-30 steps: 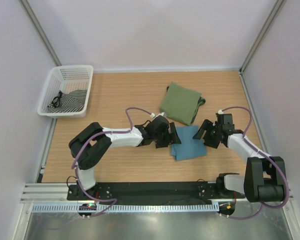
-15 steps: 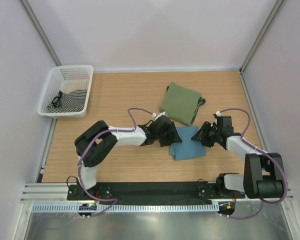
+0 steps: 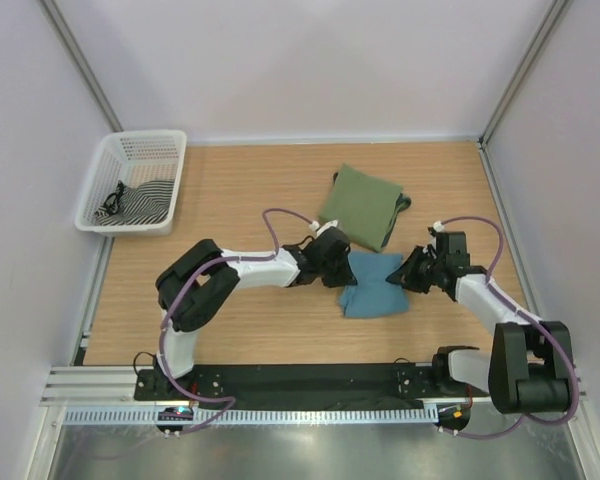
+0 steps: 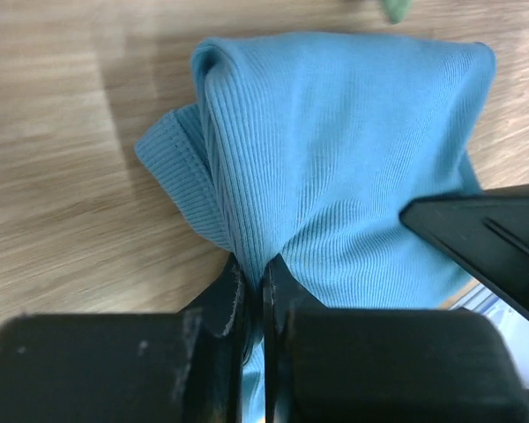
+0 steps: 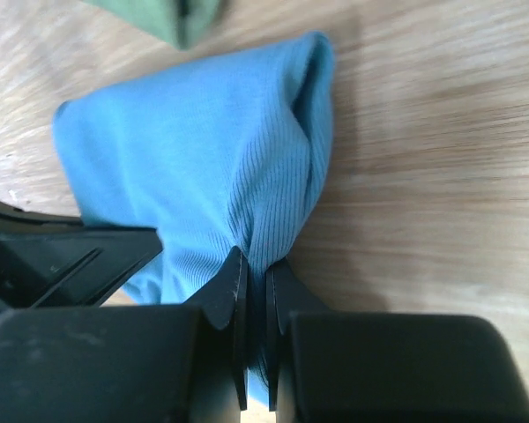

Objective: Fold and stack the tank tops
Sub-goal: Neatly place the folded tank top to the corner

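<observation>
The folded teal-blue tank top (image 3: 375, 284) lies on the wooden table between my two arms. My left gripper (image 3: 341, 274) is shut on its left edge, the ribbed cloth (image 4: 335, 176) pinched between the fingers (image 4: 234, 300). On the opposite side my right gripper (image 3: 410, 272) is shut on the right edge, with blue cloth (image 5: 203, 167) bunched in the jaws. The cloth puckers toward both pinches. The olive-green tank top (image 3: 362, 206) lies folded just behind, apart from both grippers; a corner of it (image 5: 172, 18) shows at the top of the right wrist view.
A white mesh basket (image 3: 108, 176) with a striped black-and-white cloth (image 3: 140, 203) stands at the table's far left. Walls close in the table on three sides. Bare wood (image 3: 250, 190) lies between the basket and the green top.
Both grippers moved inward onto the blue top's side edges and closed on the cloth. The blue top has narrowed and bunched between them.
</observation>
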Controlling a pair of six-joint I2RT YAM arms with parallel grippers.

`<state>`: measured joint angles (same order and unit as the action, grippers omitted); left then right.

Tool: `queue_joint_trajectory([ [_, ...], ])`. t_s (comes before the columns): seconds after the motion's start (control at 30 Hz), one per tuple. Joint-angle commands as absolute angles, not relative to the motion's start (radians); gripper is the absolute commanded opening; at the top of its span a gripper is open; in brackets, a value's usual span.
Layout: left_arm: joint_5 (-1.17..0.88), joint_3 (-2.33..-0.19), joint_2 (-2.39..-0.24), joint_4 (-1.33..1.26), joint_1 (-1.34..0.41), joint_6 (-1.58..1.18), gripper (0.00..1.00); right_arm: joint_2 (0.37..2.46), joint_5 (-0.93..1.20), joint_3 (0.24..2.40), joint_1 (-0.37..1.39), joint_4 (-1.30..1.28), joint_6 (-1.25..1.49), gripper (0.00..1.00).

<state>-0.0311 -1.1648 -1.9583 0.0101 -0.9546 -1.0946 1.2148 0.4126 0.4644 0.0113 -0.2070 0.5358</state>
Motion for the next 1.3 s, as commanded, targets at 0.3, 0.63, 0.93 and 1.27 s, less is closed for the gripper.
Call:
queue_joint_trajectory([
  [0.3,0.074,-1.549,-1.861,0.258,-0.917,-0.766,0.0,1.15,0.377,0.849,0.014,-0.408,0.5,0.01],
  [0.63,-0.055,-1.857,-1.996,0.304,-0.732,-0.677,0.0,1.31,0.338,1.038,0.015,-0.318,0.561,0.01],
  [0.93,-0.244,-2.199,-2.27,0.305,-0.623,-0.629,0.0,1.532,0.298,1.196,0.029,-0.224,0.578,0.01],
  [1.27,-0.337,-2.289,-2.433,0.262,-0.561,-0.712,0.0,1.666,0.262,1.187,0.07,-0.14,0.591,0.01],
])
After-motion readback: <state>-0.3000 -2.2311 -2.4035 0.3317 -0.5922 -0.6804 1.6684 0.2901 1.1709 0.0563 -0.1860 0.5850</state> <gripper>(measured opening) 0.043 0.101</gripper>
